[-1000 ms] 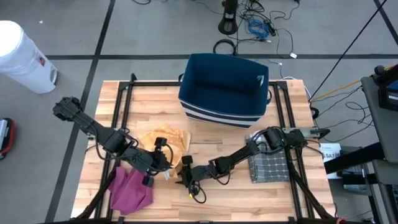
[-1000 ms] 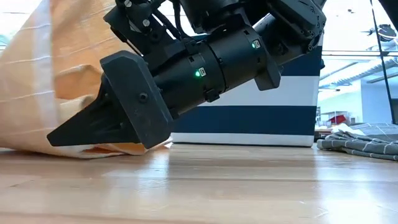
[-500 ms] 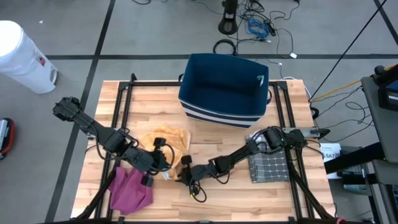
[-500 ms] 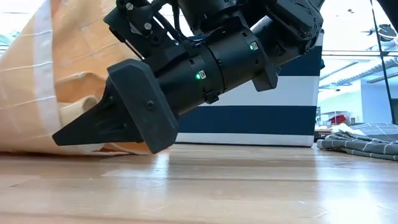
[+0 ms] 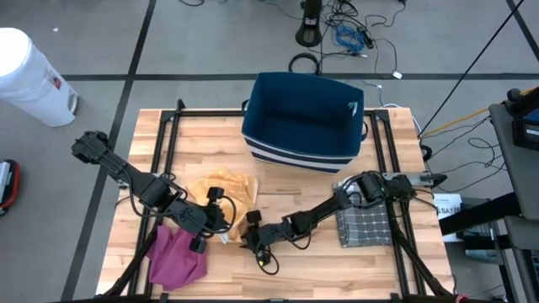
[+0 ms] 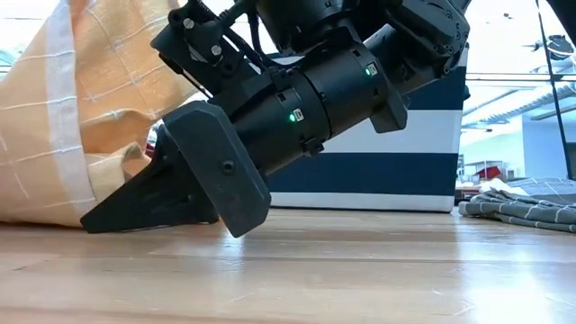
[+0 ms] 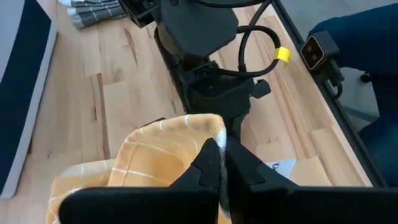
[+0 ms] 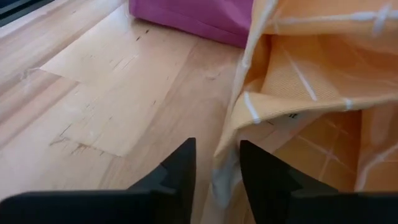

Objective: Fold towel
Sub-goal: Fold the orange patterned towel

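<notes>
Towel (image 5: 226, 190) is the orange checked one, bunched up at about 9 o'clock from the table's (image 5: 295, 189) centre, nowhere near flat yet. Going left to right: a magenta cloth (image 5: 177, 255) is heaped at the 8 o'clock corner, then the left gripper (image 5: 221, 220) is seen pinched fully closed on a corner of the towel, lifting it off the wood. Next over, the right gripper (image 8: 214, 163) is parked low at the towel's edge with its fingers partly apart and a hanging hem between them; whether that hem is actually gripped can't be told. A navy bin (image 5: 303, 122) sits at 12 o'clock, a grey checked cloth (image 5: 364, 224) at 4 o'clock. Fabric looks light, soft and floppy, so it should be taken by corners and hems, not the middle, or it'll sag and bunch.
</notes>
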Controlling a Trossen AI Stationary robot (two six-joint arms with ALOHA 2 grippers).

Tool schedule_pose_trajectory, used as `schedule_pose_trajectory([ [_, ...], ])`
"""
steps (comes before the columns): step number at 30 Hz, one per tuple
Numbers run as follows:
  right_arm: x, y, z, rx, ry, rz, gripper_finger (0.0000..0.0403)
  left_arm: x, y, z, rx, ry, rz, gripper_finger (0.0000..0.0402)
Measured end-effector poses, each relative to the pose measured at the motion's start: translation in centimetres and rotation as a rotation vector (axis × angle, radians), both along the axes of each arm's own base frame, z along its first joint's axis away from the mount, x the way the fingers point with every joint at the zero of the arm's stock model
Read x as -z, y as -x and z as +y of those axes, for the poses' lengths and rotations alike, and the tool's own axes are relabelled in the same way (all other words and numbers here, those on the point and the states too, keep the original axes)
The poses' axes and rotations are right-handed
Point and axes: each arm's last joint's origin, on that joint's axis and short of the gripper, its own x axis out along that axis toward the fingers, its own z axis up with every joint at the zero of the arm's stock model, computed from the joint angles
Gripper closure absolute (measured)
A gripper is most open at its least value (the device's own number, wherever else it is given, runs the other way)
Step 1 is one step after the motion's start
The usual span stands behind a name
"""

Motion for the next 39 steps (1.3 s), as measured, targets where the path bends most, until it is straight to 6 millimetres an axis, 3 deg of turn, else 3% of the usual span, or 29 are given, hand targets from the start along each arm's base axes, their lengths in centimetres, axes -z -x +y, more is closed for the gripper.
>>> schedule_pose_trajectory([
  [12,0.0,0.1,0.0,-0.014,0.034,0.008,0.0394,0.0,0.0,0.0,0.000,0.000,0.000,0.0399],
  [19,-1.2,0.8,-0.5,0.034,0.156,0.085,0.0401,0.2,0.2,0.1,0.000,-0.020,0.029,0.0399],
  [30,-8.1,2.6,-1.2,0.080,0.281,0.108,0.0402,0.3,0.2,0.3,0.002,-0.100,0.012,0.0399],
  [39,-16.3,7.7,-1.5,0.279,0.415,0.123,0.0403,0.1,0.1,1.0,-0.127,-0.304,-0.083,0.0399],
])
